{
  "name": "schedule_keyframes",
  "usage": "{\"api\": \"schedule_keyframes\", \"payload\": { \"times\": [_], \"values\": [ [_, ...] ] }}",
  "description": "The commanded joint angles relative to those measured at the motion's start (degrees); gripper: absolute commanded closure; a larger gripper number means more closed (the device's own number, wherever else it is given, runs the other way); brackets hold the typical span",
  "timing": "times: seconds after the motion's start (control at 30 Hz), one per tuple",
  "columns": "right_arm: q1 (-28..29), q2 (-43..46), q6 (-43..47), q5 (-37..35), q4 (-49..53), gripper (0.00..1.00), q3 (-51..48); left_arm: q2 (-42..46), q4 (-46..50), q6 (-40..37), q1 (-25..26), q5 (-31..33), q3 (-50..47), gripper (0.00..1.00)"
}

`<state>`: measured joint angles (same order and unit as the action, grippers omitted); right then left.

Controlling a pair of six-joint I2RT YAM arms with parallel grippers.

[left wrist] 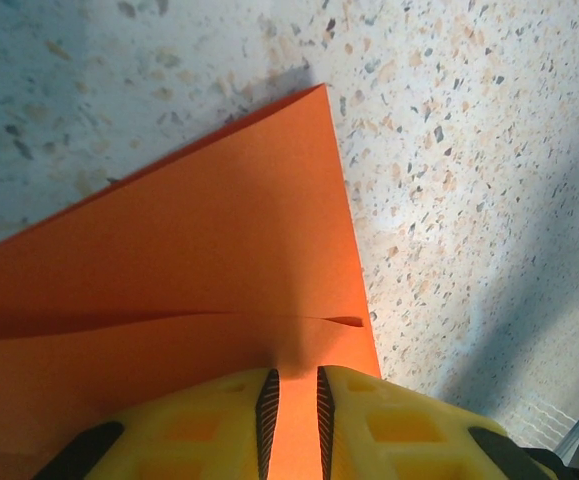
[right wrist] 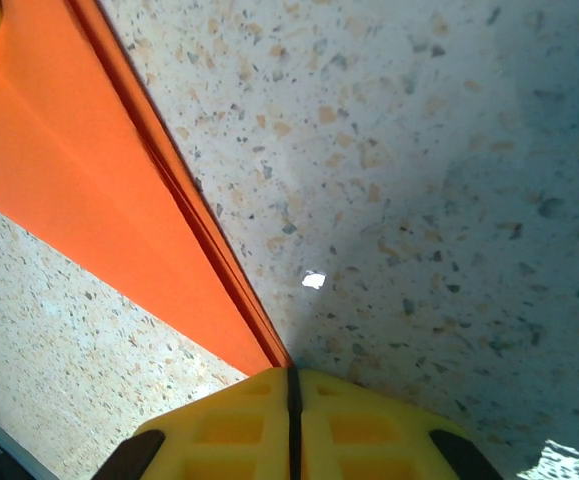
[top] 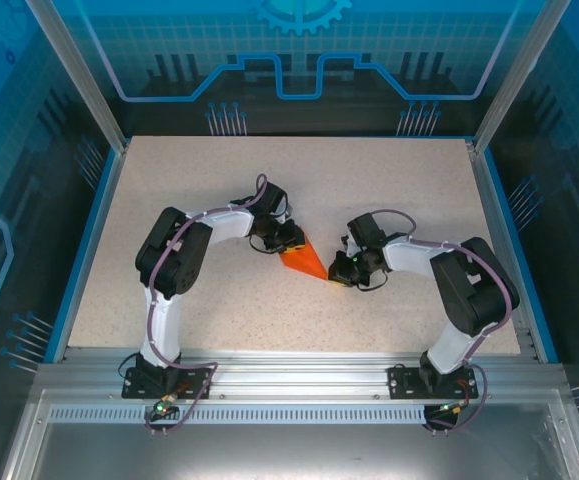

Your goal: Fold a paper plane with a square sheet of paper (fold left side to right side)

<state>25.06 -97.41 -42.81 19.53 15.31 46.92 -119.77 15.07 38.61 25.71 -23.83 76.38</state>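
Pinching paper plane (top: pixel 305 260) diagonally: wide upper-left end under part-open left gripper (top: pixel 289 244), lower-right tip in right gripper (top: pixel 338 273).

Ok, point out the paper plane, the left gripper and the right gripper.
paper plane (top: pixel 304 262), top external view, middle of its orange body.
left gripper (left wrist: pixel 295 378), left wrist view, between the yellow fingertips.
right gripper (right wrist: pixel 292 372), right wrist view, where the fingertips meet.
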Motion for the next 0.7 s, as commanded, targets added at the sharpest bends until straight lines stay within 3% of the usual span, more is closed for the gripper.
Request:
{"api": "schedule_keyframes", "payload": {
  "times": [0.0, 0.37, 0.67],
  "values": [
    [-1.3, -2.8, 1.1, -4.6, 12.0, 0.91, -2.9, 1.3, 1.7, -0.8, -0.7, 3.9, 0.6, 0.75],
    [-1.2, -3.4, 0.9, -4.6, 11.2, 0.91, -2.4, 13.1, 3.6, -2.4, 5.1, 4.4, -1.3, 0.73],
    [-1.3, -4.2, 1.1, -4.5, 11.1, 0.91, -2.1, 9.9, 1.5, -1.0, 11.0, 3.0, -2.7, 0.74]
  ]
}}
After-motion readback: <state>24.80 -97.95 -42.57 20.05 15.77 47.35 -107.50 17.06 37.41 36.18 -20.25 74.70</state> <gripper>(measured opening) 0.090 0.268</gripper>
